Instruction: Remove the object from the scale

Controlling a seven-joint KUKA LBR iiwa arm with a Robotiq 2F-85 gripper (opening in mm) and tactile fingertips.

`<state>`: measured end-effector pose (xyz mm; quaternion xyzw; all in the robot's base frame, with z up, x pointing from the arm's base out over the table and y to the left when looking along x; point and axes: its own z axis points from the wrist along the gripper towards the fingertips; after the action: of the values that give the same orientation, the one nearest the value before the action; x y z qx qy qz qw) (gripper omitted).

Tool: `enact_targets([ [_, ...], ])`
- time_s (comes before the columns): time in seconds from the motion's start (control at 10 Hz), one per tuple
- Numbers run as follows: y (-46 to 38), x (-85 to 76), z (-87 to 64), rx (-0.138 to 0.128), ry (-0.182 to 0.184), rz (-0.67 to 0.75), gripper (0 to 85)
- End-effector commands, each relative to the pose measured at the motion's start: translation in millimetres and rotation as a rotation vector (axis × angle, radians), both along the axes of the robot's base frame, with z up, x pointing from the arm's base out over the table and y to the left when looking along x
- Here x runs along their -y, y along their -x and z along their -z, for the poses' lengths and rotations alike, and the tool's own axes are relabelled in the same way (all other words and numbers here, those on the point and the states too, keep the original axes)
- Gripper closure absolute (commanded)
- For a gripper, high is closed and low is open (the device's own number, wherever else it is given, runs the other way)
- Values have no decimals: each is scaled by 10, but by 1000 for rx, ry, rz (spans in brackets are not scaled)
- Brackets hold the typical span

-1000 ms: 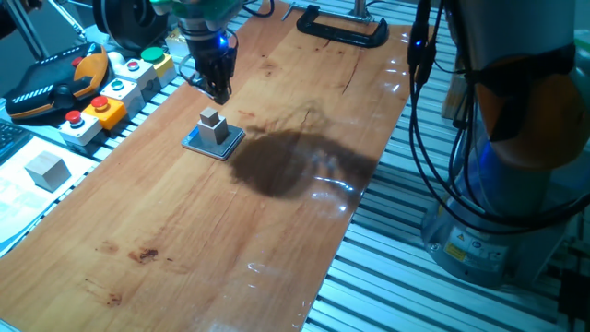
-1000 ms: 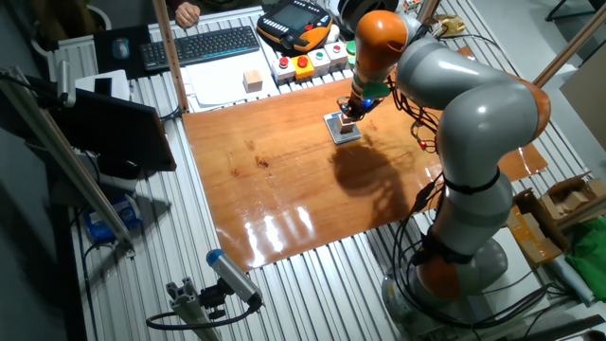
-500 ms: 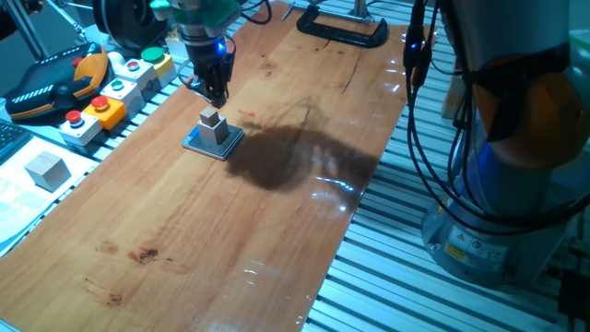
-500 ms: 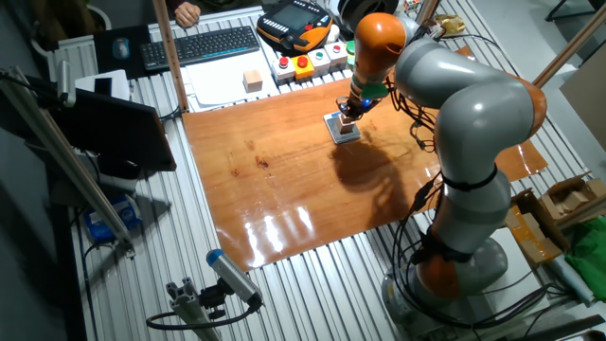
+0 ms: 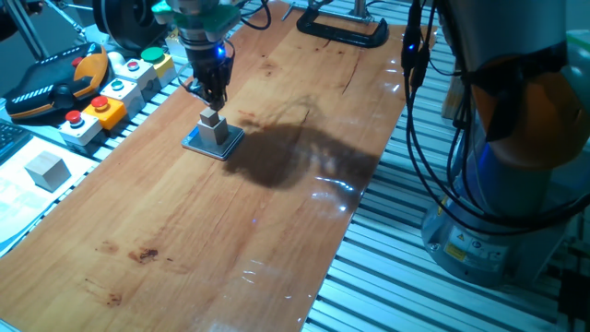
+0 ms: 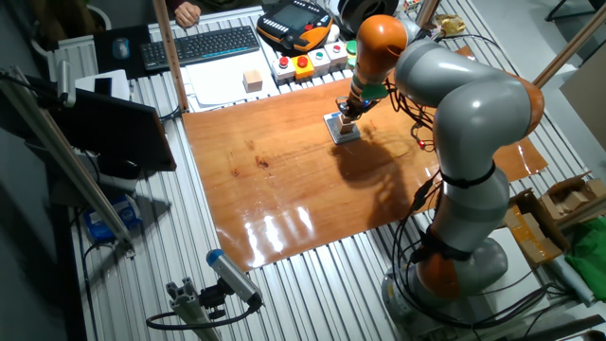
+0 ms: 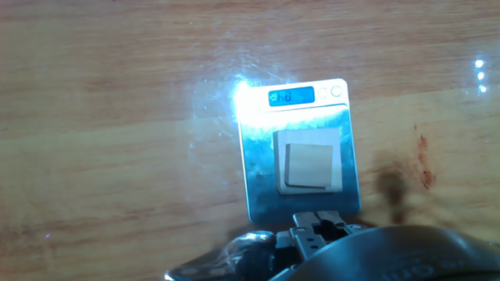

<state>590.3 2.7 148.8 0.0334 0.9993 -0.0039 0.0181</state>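
Note:
The scale is a thin square pad with a light blue rim on the wooden board's far left part. In the hand view its top shines and a blue display is lit. A small pale cube, the object, sits on top of a larger block on the scale; from above the cube looks centred. My gripper hangs just above and behind the cube without touching it. Its fingertips show pressed together at the bottom of the hand view, holding nothing. The gripper points down at the pad.
Button boxes line the board's left edge, beside a teach pendant. A grey cube lies on paper off the board. A black clamp grips the far edge. A keyboard and a wooden cube lie beyond.
My gripper has moved slightly left and down, closer to the top of the cube. The cube and scale have not moved.

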Motion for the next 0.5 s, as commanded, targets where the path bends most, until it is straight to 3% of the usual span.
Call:
enact_targets([
  [0.0, -2, 0, 5, -2, -1, -2, 843],
  [0.4, -17, -8, 34, -8, 0, -5, 843],
])
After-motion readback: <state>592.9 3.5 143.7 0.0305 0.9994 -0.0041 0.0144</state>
